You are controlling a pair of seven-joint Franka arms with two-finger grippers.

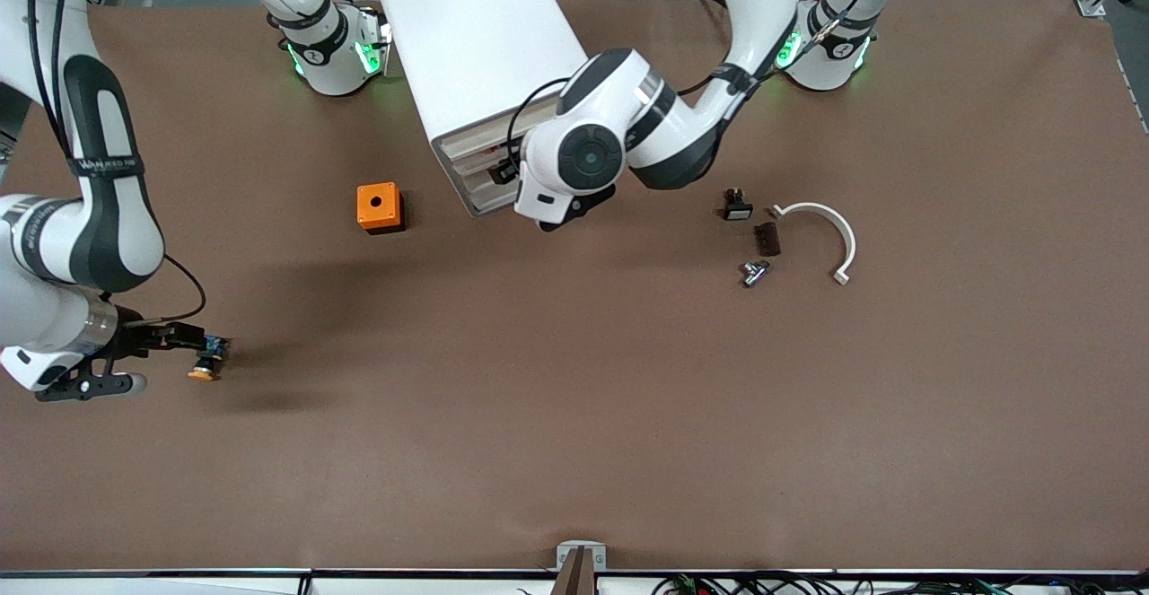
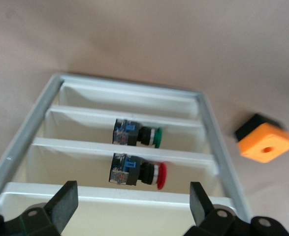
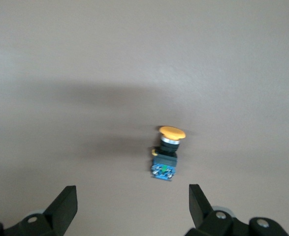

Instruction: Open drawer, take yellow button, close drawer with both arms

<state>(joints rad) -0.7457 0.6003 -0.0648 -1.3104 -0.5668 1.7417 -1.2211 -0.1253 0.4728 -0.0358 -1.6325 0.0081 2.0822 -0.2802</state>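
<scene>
While the front view looks down on the brown table (image 1: 574, 415), the right gripper (image 1: 175, 344) is at the right arm's end of it, and the button (image 1: 206, 363) lies on the table just beside the fingertips, not held. The left gripper (image 1: 574, 209) is at the front of the white cabinet (image 1: 480, 56); the arm covers its fingers in this view. An orange cube box (image 1: 379, 207) stands beside the cabinet.

From the left wrist view, the left gripper's fingers (image 2: 65, 204) are spread wide at the front of the drawer (image 2: 110, 209). Lower drawers hold a green-capped button (image 2: 137, 135) and a red-capped button (image 2: 137, 170).

From the right wrist view, the right gripper's fingers (image 3: 65, 206) are spread apart and hold nothing; the button lies alone on the table between them and a little ahead, well clear of both.
</scene>
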